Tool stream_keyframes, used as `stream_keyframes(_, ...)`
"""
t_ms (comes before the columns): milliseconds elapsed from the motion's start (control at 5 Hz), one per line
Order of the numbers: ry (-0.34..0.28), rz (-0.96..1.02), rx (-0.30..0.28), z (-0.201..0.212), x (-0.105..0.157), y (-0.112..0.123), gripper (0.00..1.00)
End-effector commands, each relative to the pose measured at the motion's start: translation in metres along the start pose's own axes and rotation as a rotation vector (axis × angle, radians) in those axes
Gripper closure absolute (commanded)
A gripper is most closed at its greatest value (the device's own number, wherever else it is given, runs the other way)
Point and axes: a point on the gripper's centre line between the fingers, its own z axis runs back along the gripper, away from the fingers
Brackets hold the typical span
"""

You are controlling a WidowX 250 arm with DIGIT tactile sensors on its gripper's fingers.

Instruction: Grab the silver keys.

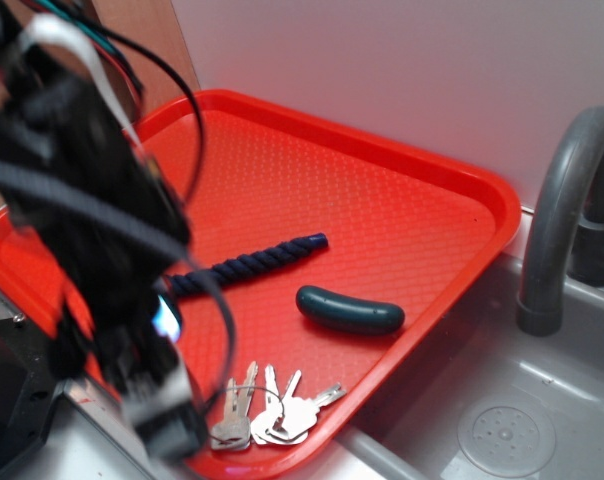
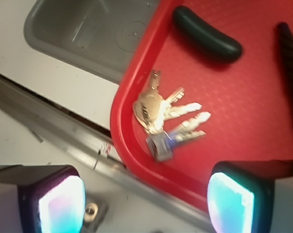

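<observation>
The silver keys lie fanned out flat at the near corner of the red tray. The wrist view shows the keys just inside the tray's rim. My gripper hovers blurred at the tray's near-left edge, just left of the keys. Seen from the wrist, the gripper is open, its two glowing pads wide apart with nothing between them, and the keys lie ahead of it. One fingertip hangs over the counter, the other over the tray.
A dark blue twisted rope and a dark teal sausage-shaped piece lie mid-tray beyond the keys. A grey sink with a curved faucet sits right of the tray. A metal counter edge runs beside the tray.
</observation>
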Motion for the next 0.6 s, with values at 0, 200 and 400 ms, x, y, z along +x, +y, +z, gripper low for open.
stream_keyframes(0, -0.058, -0.011, 0.069, -0.033, 0.023, -0.009, 0.00)
stream_keyframes(200, -0.036, 0.024, 0.044, -0.039, 0.038, 0.009, 0.00)
stream_keyframes(400, 0.000, 0.034, 0.023, -0.047, 0.044, 0.015, 0.52)
